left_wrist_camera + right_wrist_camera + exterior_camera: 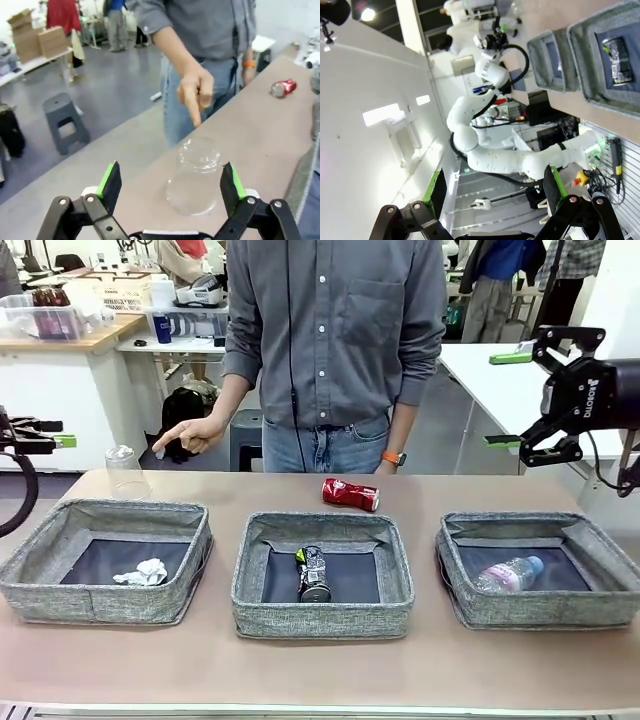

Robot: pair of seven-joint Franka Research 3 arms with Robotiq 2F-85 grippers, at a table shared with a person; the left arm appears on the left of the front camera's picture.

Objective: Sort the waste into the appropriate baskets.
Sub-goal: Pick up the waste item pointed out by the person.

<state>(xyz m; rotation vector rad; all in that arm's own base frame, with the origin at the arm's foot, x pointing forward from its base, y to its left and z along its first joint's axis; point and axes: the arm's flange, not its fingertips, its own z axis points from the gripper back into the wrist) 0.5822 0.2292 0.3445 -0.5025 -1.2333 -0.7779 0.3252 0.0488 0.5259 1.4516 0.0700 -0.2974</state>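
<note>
Left gripper (pixel 169 175), jaws spread and empty, hovers off the table's (pixel 300 665) far-left corner. Right gripper (pixel 507 399), likewise splayed, hangs well apart. Three baskets (pixel 322 615) stand in a row across the middle of the table. The person's hand (pixel 196 90) points just over the clear plastic cup (pixel 194 177), which stands upside down dead ahead. The red crushed can (pixel 351 494) lies at the mid far edge.

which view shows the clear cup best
The left wrist view: the clear plastic cup sits close and large, ahead of the open left gripper, the person's hand pointing at it. The front view shows it small and faint at the far left of the table.
</note>
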